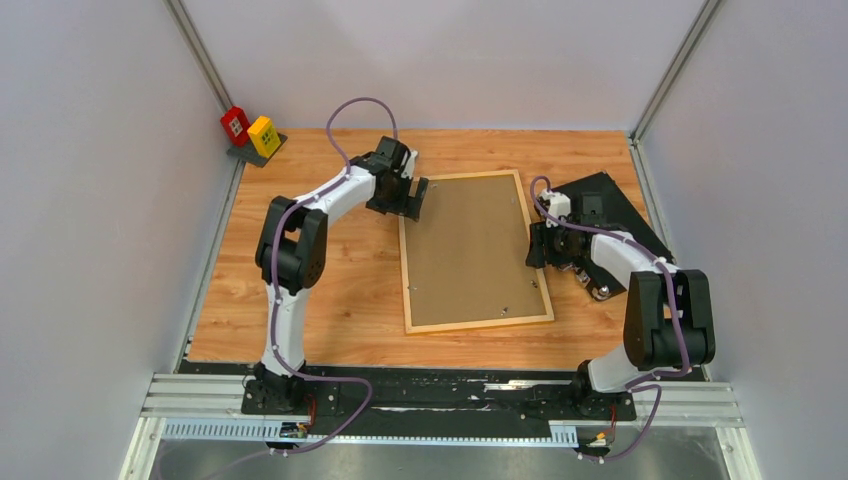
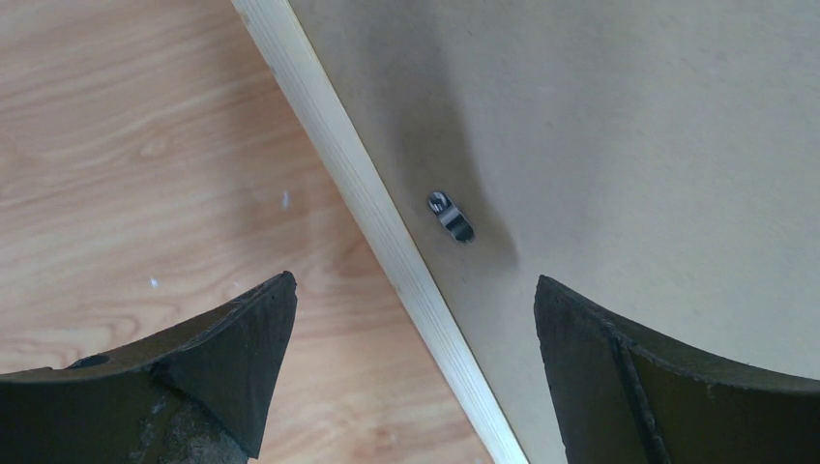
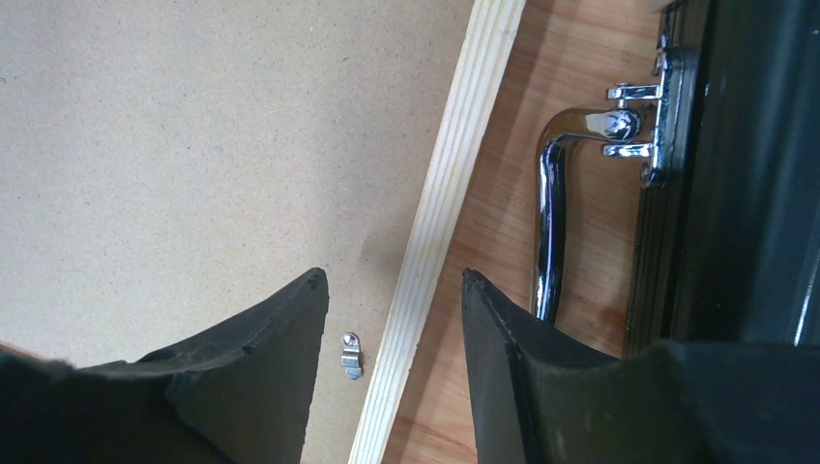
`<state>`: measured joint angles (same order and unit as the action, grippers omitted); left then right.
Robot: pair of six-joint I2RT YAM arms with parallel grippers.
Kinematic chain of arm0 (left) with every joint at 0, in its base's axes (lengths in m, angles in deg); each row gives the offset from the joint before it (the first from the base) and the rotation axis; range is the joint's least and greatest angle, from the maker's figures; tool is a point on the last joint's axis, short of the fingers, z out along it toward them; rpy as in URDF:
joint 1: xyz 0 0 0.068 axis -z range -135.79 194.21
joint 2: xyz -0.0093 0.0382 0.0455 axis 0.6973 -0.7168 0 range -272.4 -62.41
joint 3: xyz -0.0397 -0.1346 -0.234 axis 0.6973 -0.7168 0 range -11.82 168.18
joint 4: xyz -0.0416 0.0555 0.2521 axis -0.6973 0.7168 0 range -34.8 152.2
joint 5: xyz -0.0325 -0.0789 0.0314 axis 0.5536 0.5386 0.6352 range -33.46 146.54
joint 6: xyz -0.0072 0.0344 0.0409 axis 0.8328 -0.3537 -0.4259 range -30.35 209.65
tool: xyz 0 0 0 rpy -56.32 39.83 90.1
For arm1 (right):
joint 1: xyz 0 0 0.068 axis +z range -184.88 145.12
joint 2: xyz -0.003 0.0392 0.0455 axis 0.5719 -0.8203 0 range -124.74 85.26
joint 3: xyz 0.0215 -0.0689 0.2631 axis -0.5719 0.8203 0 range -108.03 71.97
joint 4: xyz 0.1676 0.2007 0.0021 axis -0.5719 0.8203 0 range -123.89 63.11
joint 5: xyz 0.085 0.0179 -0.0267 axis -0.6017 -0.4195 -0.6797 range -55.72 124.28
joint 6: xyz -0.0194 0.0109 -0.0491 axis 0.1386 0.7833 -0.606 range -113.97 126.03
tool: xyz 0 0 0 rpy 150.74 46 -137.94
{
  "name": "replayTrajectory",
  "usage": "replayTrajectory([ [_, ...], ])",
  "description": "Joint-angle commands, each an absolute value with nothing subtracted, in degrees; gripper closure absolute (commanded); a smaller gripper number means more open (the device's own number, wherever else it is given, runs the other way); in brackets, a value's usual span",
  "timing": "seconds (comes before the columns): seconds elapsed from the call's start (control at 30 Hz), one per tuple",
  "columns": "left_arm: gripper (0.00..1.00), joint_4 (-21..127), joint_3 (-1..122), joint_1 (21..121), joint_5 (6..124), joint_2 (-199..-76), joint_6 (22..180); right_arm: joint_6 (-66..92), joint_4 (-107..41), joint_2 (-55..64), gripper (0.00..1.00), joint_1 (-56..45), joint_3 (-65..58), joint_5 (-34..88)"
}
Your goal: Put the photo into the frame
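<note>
The frame (image 1: 478,325) lies back-up in the middle of the table, its light wood rim around a brown hardboard backing panel (image 1: 470,250). The photo is not in view. My left gripper (image 1: 418,197) is open and empty over the frame's far left edge. In the left wrist view it (image 2: 415,278) straddles the rim (image 2: 367,193), with a small metal clip (image 2: 451,216) on the panel (image 2: 629,126). My right gripper (image 1: 535,245) is open and empty over the frame's right edge. In the right wrist view it (image 3: 393,273) straddles the rim (image 3: 454,174) beside another clip (image 3: 351,354).
A black case (image 1: 610,215) with a chrome handle (image 3: 549,213) lies just right of the frame, close to my right gripper. A red block (image 1: 236,124) and a yellow block (image 1: 264,136) stand at the back left corner. White walls enclose the table.
</note>
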<state>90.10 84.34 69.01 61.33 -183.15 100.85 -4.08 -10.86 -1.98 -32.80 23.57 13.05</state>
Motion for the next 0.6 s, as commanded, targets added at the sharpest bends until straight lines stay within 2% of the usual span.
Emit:
replayTrajectory([
  [0.0,0.01,88.7,89.3,68.5,56.7,-187.1,98.1,-3.4,-12.3,-2.3,0.48,-32.5,22.1,12.8],
  [0.4,0.03,91.0,100.8,67.0,58.5,-195.9,102.5,-3.8,-12.3,-2.6,0.48,-32.5,22.3,12.7],
  [0.57,0.02,91.3,99.7,66.9,59.6,-196.1,102.8,-3.9,-12.3,-3.1,0.48,-32.5,22.3,12.4],
])
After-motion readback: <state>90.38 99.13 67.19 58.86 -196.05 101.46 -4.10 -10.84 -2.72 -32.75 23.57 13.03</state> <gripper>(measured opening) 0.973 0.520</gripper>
